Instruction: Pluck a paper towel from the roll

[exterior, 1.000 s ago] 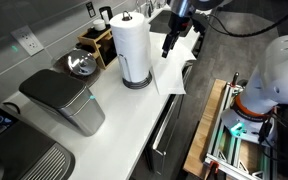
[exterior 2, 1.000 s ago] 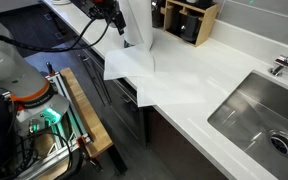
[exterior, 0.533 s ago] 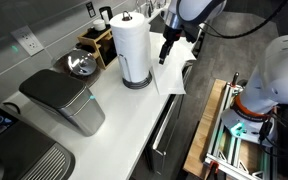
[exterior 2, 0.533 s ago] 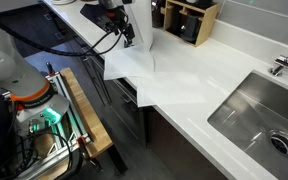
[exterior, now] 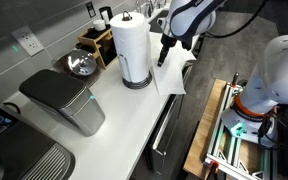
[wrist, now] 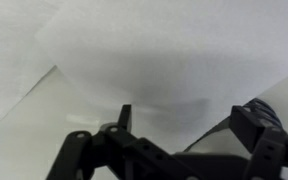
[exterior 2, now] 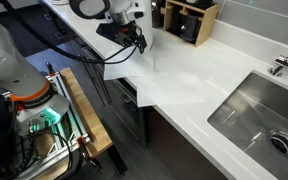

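Note:
The roll (exterior: 134, 45) stands upright on its dark round base on the white counter. A paper towel (exterior: 170, 82) trails from it and lies flat on the counter, its corner over the front edge; it also shows in an exterior view (exterior 2: 149, 78). My gripper (exterior: 163, 59) hangs just beside the roll, above the trailing sheet, and shows in both exterior views (exterior 2: 139, 45). In the wrist view the jaws (wrist: 184, 125) are spread wide apart, with white paper (wrist: 164, 60) filling the picture close in front. Nothing is pinched.
A grey rounded bin-like appliance (exterior: 69, 100) and a metal bowl (exterior: 81, 65) stand further along the counter. A wooden organiser (exterior 2: 189, 20) sits behind the roll. A sink (exterior 2: 259, 115) with a faucet (exterior 2: 287, 60) is set into the counter.
My gripper has moved down and closer to the roll and the trailing sheet. The sheet has not moved.

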